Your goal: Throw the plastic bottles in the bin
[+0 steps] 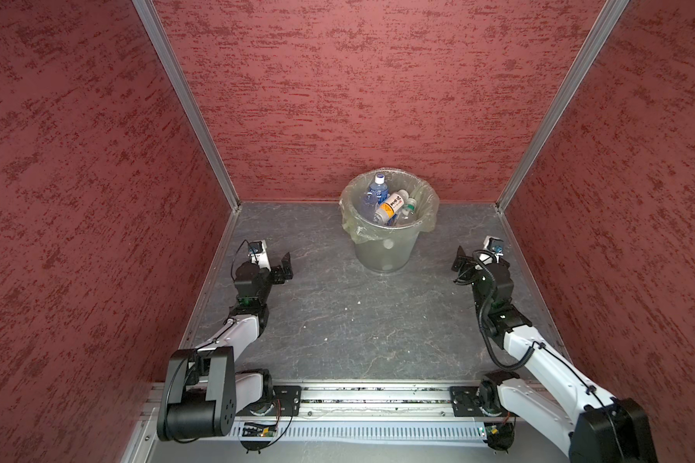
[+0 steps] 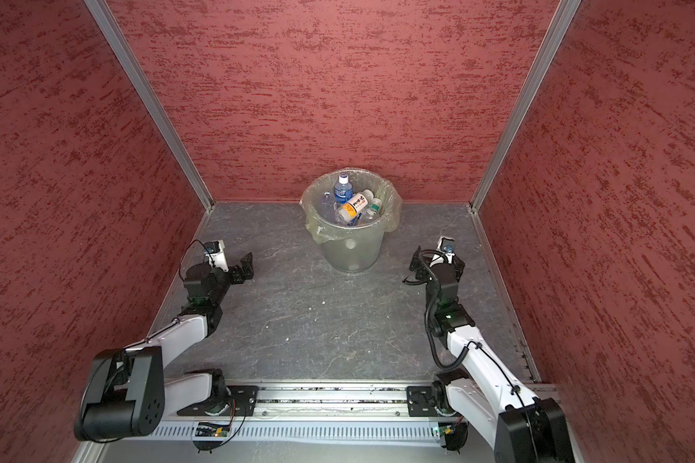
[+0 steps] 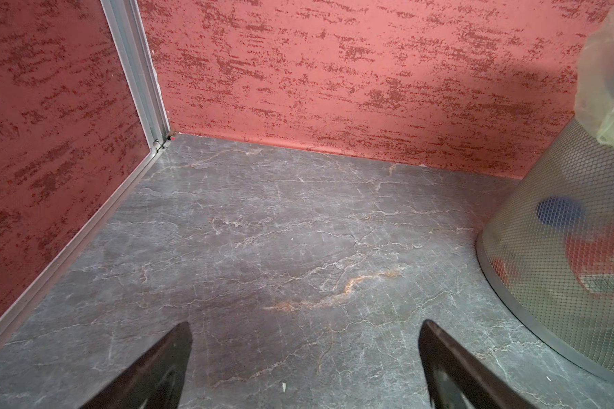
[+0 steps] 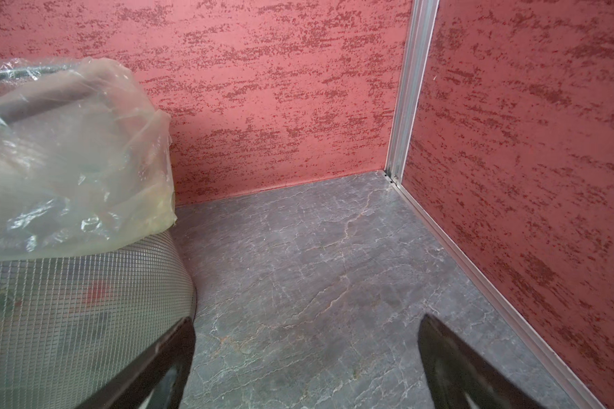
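Several plastic bottles (image 1: 390,208) lie heaped inside the bin (image 1: 384,252), which stands at the far middle of the desk (image 1: 358,320), close to the back wall (image 1: 338,100). Uppermost are a blue-labelled bottle (image 1: 378,188) leaning nearly upright against the far rim, a white-and-orange-labelled bottle (image 2: 354,205) lying slantwise, and a green-labelled bottle (image 1: 409,208) beside it. A translucent plastic bag (image 1: 358,234) lines the bin and folds over its rim. Through the bin's mesh wall, the wrist views show blurred blue and red shapes that suggest further bottles lower down; their number cannot be told. No bottle shows on the desk in either top view or either wrist view. The left gripper (image 1: 283,269) hangs low to the left of the bin and the right gripper (image 1: 460,266) low to its right. Each has its jaws spread wide and holds nothing, with only bare desk between the fingers. Judged from this layout, the task looks complete or very nearly so, with nothing visible left to pick up. Patches of desk hidden beneath the arms cannot be checked.
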